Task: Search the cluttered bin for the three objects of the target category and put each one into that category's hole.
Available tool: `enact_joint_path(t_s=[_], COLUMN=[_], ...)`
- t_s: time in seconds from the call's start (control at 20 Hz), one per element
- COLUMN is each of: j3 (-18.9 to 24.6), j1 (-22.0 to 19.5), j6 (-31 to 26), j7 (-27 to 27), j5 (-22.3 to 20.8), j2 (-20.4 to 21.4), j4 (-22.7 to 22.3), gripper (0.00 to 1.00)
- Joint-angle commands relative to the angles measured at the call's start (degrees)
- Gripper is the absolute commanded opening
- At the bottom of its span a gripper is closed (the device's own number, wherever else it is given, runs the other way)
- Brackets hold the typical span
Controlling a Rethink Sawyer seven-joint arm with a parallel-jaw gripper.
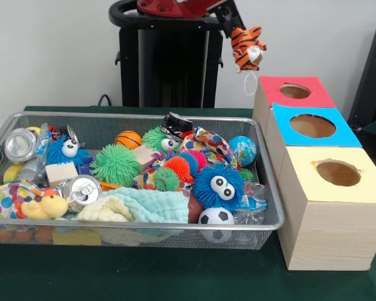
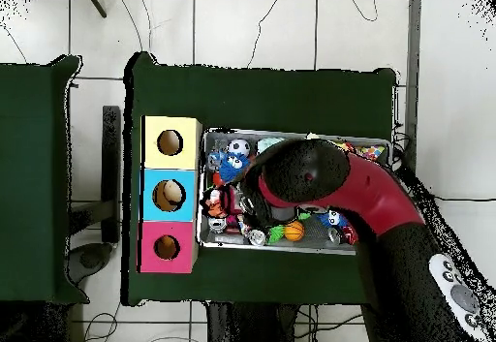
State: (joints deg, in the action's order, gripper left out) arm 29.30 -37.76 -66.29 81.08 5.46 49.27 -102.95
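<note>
My gripper (image 1: 240, 32) is shut on an orange and black striped tiger plush (image 1: 247, 49). It holds the plush in the air, above the wire mesh bin (image 1: 271, 199), near the red-topped box. A crushed silver can (image 1: 20, 144) lies at the bin's left end. A second can (image 1: 80, 189) lies near the front rim, and a black can (image 1: 175, 123) lies at the back. The red top's round hole (image 1: 294, 91) is open; it also shows in the overhead view (image 2: 167, 247). There my arm (image 2: 320, 178) hides much of the bin.
The bin holds several toys: spiky balls in green (image 1: 115, 164) and blue (image 1: 218, 185), a small football (image 1: 215, 217), a basketball (image 1: 128, 139), a wooden cube (image 1: 61, 172) and a pale cloth (image 1: 147, 205). Blue-topped (image 1: 313, 126) and yellow-topped (image 1: 337, 173) boxes stand in front of the red one.
</note>
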Motion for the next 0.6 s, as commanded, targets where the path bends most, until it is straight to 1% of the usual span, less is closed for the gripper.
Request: enact_joint_path(t_s=[0.05,0.15,0.2,0.35,0.4,0.55,0.6], j3=[-3.8,-4.7,-5.1,-6.4,-6.6,-7.6,-7.9], j1=[3.1,3.7,4.2,5.5,5.9,6.6,6.8], j6=[-2.6,-2.6,-3.3,-3.4,-4.1,-5.3,-5.8], j7=[17.5,17.7,18.1,18.6,18.9,19.3,19.5], j5=[3.3,3.4,3.5,4.1,4.3,4.5,4.3], j2=[-3.2,-3.9,-4.9,-6.0,-6.5,-6.9,-7.6], j4=[4.1,4.2,5.2,5.8,6.7,6.6,7.3], gripper=[0.00,0.00,0.00,0.00,0.00,0.00,0.00])
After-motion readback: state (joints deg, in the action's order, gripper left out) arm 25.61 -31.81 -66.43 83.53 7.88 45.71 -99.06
